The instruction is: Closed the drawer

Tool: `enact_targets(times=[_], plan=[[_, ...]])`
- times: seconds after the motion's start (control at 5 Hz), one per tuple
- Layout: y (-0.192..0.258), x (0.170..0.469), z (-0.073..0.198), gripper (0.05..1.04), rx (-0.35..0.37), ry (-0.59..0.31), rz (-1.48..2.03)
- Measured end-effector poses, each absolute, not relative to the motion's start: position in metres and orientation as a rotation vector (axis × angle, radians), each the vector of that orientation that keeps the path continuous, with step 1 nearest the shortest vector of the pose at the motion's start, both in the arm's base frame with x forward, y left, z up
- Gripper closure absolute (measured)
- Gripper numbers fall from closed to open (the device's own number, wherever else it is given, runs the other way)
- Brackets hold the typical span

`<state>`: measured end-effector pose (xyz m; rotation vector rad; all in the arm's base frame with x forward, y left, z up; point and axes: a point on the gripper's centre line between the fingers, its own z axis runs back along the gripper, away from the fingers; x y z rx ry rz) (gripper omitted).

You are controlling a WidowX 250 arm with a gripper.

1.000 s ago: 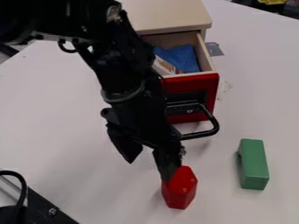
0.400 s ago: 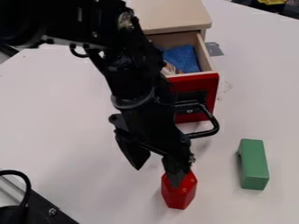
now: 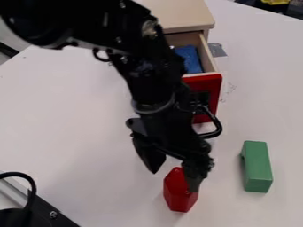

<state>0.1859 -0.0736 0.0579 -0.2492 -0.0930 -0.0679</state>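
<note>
The drawer (image 3: 203, 84) is pulled out from a pale, smooth wooden cabinet (image 3: 180, 15), its red front partly covered by the black arm (image 3: 148, 80). The arm is slanted down from the upper left, past the curved black handle (image 3: 218, 128). The gripper (image 3: 174, 181) is spread, one finger seen overlapping a faceted red block (image 3: 176, 197). A green block (image 3: 258, 166) is placed farther right.

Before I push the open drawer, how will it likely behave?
The drawer looks like stiff, straight-walled wood, so it should slide in without flexing. The blue cloth lies inside, apparently below the rim, so it probably won't snag.
</note>
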Motion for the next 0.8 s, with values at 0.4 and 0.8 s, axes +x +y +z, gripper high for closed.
enact_targets(times=[0.4,0.8], plan=[[-0.087,0.204,0.044,0.084,-0.223,-0.159,-0.082],[-0.078,0.214,0.034,0.084,-0.157,-0.277,-0.088]])
